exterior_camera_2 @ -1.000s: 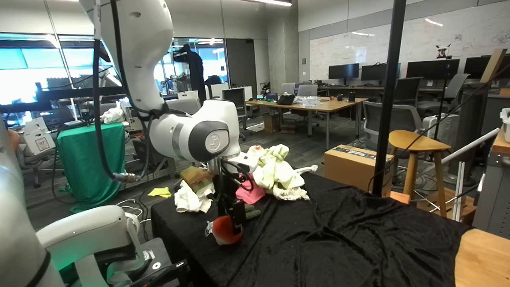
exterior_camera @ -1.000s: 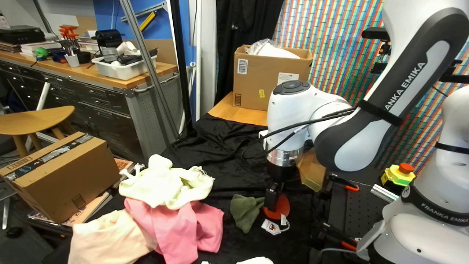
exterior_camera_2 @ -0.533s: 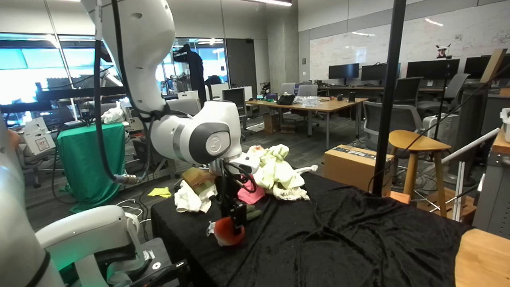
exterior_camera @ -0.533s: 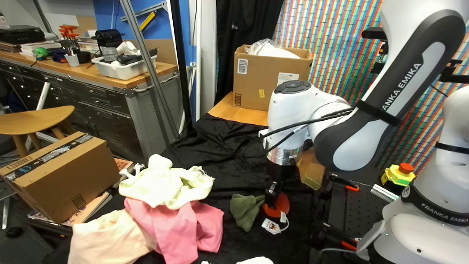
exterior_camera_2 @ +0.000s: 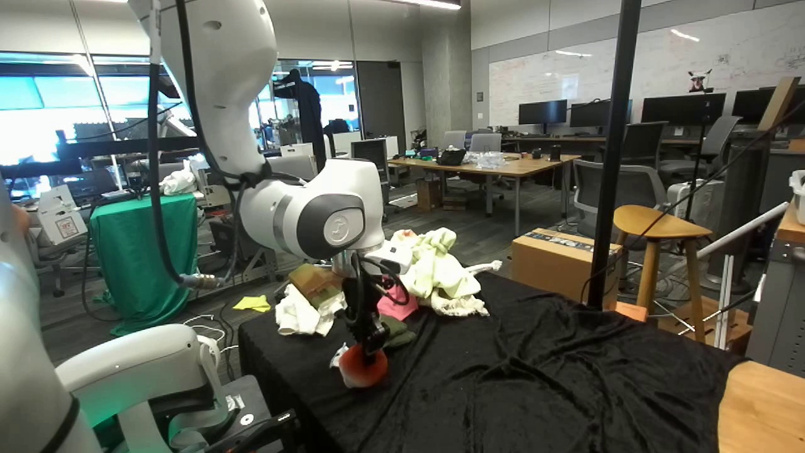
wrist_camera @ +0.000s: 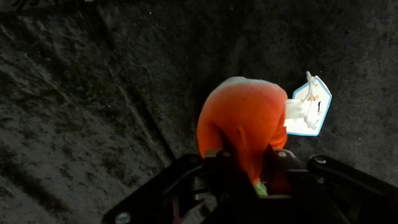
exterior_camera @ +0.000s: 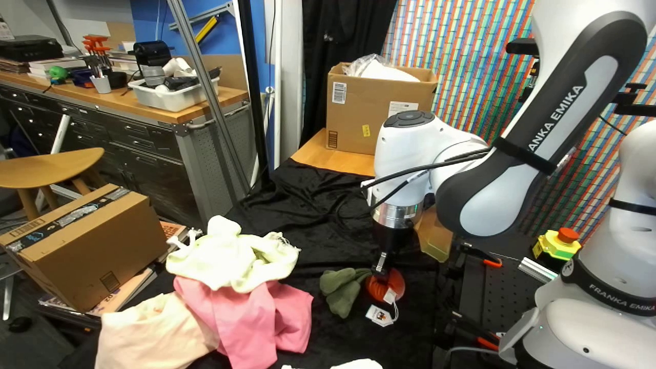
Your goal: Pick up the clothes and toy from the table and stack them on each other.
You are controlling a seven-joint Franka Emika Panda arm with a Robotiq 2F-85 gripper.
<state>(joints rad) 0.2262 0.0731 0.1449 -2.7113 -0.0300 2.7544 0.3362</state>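
The red plush toy, pale at one end, lies on the black table with a white tag beside it. My gripper is shut on the toy, whose red fabric bunches between the fingers and ends in a green bit. In an exterior view an olive green cloth piece reaches up to the toy; I cannot tell if they are joined. To the side a pale yellow-green garment rests on a pink one, with a peach one alongside. A white cloth lies near the table edge.
A taped cardboard box stands past the garments, and another box at the wooden end. A black post rises by the table. An emergency stop and the robot base are on the opposite side from the garments.
The jaws have come together onto the toy, and its red body has bunched up and shifted slightly. The olive green piece has moved a little upward and spread. The garment pile has stayed put.
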